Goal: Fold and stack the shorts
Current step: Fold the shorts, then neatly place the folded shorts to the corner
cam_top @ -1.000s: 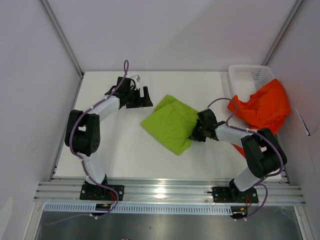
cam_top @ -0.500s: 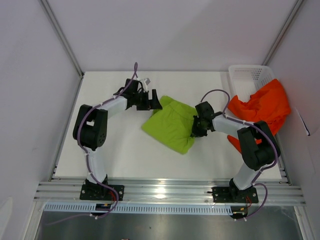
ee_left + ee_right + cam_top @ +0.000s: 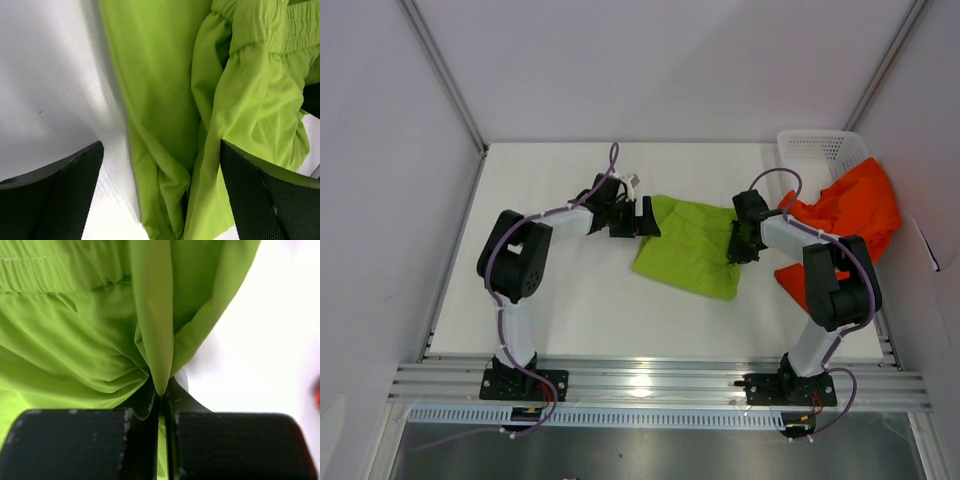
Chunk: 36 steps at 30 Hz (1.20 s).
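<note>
While our right gripper (image 3: 161, 392) pinches the lime green shorts (image 3: 690, 252), our left gripper (image 3: 161, 147) gapes wide at their opposite edge.

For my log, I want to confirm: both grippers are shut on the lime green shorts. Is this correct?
Not quite. Only the right gripper is shut on the lime green shorts. The left gripper is open: the left wrist view shows its fingers wide apart, with the shorts' edge between them, not pinched.
</note>
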Tool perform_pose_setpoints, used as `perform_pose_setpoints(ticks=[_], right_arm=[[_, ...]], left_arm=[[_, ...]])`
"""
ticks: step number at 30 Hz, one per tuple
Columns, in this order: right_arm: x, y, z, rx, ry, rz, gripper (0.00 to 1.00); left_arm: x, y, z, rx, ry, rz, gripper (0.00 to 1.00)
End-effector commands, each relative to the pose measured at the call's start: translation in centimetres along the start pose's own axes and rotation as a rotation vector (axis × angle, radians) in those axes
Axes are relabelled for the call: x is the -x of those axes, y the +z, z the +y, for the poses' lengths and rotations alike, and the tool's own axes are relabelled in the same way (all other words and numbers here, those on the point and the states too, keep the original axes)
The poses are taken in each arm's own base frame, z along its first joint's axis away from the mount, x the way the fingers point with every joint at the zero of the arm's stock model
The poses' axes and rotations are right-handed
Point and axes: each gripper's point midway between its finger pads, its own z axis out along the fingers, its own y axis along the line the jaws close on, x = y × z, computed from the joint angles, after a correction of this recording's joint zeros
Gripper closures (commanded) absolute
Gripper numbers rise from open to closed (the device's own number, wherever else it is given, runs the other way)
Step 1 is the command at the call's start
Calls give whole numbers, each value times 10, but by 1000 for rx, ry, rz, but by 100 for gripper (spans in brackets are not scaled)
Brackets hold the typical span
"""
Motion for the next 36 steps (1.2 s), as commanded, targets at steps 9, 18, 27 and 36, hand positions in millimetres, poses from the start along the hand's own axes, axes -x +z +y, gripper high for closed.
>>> perform_pose_setpoints(ticks=[9,18,27,36], right_arm=[[-14,12,-38,-126,-11,59,100],[-12,10,-36,-111,-18,53,100],[-11,8,-31,-86,-22,45,100],[-4,0,-27,-67,-11,16,100]], left_arm=[[6,16,-1,63,-94,-74,1],[14,44,-8,53,-75,-16,1],[-14,74,-8,127,-82,71,40],[-4,77,-12,191,-44,19,100]])
